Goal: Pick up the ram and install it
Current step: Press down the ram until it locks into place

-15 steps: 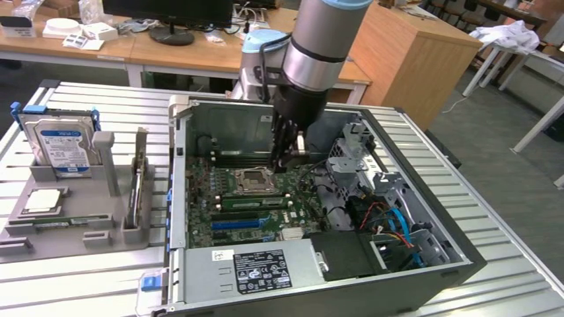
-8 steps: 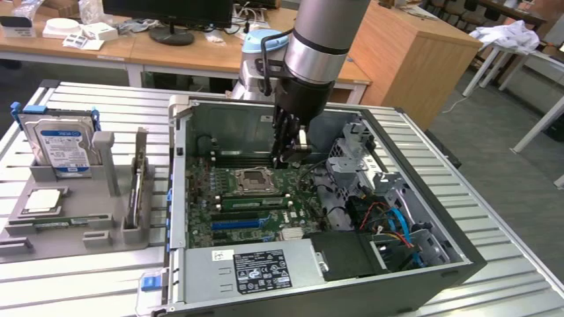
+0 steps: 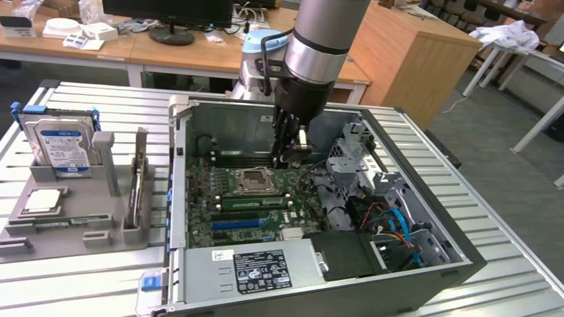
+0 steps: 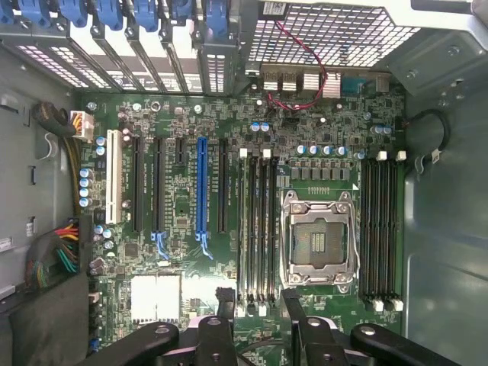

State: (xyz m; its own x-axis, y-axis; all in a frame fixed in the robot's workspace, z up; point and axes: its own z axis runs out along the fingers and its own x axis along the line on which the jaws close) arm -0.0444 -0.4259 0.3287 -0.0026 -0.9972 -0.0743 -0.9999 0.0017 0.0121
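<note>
Exterior view: the ram [image 3: 252,201] looks already seated on the board [image 3: 203,198] just below frame centre, while the hand [image 3: 291,162] hangs open and empty above it, so little seems left.

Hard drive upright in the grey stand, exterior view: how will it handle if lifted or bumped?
Hard drive: metal-cased slab, so probably rigid and heavy for its size. Standing on edge in the grey stand, it likely tips if knocked once free. Smooth labelled face may be slippery.

One computer case [image 3: 445,274], one hard drive [image 3: 57,142], one processor socket [image 4: 319,238], one blue slot [image 4: 202,183], one white slot [image 4: 114,179].
</note>
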